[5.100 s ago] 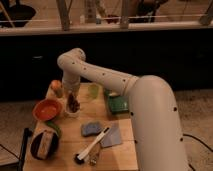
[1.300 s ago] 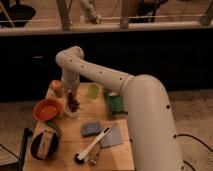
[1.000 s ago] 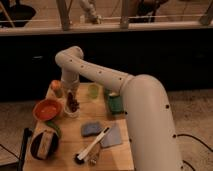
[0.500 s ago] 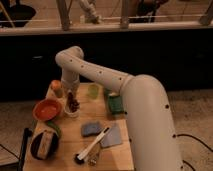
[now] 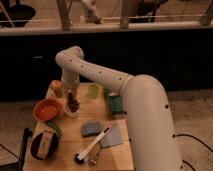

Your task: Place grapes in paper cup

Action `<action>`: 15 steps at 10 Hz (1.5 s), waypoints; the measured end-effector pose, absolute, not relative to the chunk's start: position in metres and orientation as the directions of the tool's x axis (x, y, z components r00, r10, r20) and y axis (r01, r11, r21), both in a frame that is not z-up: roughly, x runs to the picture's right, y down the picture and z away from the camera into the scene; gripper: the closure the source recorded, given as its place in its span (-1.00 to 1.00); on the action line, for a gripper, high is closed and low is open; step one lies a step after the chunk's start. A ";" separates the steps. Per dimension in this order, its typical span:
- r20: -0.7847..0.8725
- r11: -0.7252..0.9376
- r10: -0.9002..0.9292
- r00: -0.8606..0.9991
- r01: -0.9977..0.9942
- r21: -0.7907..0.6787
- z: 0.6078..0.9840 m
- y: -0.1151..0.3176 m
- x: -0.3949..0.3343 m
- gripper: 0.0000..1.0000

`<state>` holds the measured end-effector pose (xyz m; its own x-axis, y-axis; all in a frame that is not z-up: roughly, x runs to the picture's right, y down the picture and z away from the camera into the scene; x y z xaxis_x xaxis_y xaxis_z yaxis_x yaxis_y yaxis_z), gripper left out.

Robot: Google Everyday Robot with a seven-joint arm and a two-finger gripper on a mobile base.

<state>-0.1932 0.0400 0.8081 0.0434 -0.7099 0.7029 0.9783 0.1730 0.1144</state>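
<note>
The white paper cup (image 5: pixel 71 111) stands on the wooden table (image 5: pixel 70 150), just right of the orange bowl. The dark purple grapes (image 5: pixel 73 103) show at the cup's mouth, right under my gripper (image 5: pixel 73 97). I cannot tell whether the bunch rests in the cup or hangs just above it. My gripper points straight down over the cup, at the end of the white arm (image 5: pixel 100 75) that arches in from the right.
An orange bowl (image 5: pixel 46 109) sits left of the cup. An orange-and-yellow fruit (image 5: pixel 56 87) lies behind it. A yellow-green cup (image 5: pixel 93 90) and a green block (image 5: pixel 115 103) are to the right. A blue sponge (image 5: pixel 91 129), a grey cloth (image 5: pixel 113 136), a white-handled brush (image 5: pixel 92 147) and a dark bowl (image 5: pixel 43 144) lie in front.
Since five seconds ago the arm has shifted only slightly above the cup. Over the last second nothing has visibly moved.
</note>
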 end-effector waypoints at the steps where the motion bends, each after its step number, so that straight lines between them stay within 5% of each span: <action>1: 0.704 0.173 -0.709 0.043 0.978 0.114 0.808 0.041 -0.193 0.54; 7: 0.704 0.177 -0.709 0.049 0.978 0.110 0.808 0.041 -0.193 -0.57; 15: 0.709 0.164 -0.704 0.035 0.980 0.115 0.809 0.038 -0.194 -0.60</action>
<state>-0.1941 0.0382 0.8090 0.0348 -0.7043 0.7091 0.9797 0.1643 0.1151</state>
